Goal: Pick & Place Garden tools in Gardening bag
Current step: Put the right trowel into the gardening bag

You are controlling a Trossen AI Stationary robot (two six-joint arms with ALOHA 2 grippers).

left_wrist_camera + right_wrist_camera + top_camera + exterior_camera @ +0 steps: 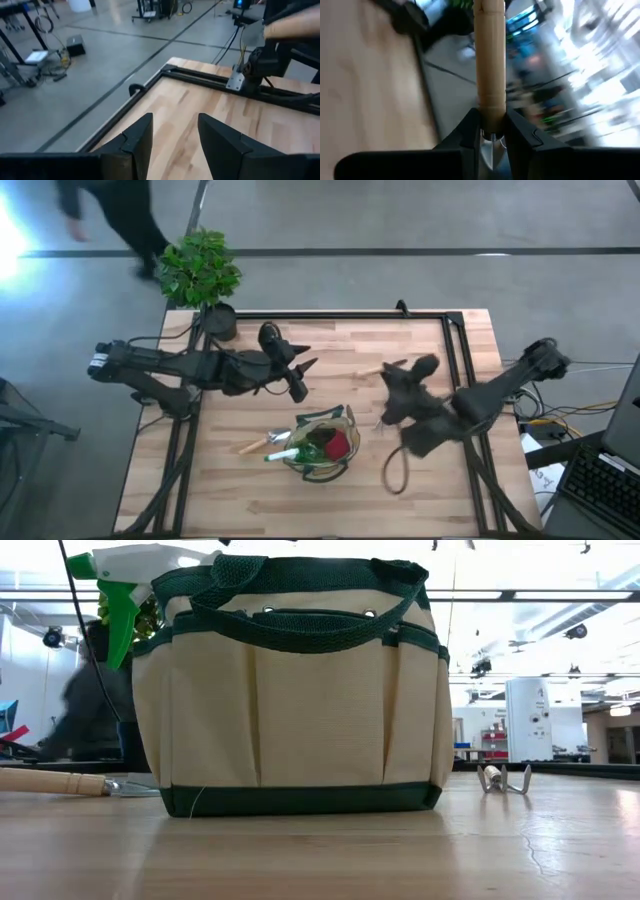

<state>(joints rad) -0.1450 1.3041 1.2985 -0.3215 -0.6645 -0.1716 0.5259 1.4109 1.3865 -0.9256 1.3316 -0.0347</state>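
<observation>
Right jaws grip a wooden-handled tool; left jaws gape empty.

The left gripper (300, 370) reaches in from the counter's left edge, hanging behind the bag (325, 442), jaws apart with bare counter (190, 125) between them. A plant (200, 268) stands at the far-left corner. The bag sits mid-counter near the front edge, a sprayer (120, 585) poking from its left end and a wooden handle (50, 781) lying beside it. A small rake (503, 779) lies right of the bag. The right gripper (492, 132), right of the bag, pinches a wooden-handled tool (489, 60).
</observation>
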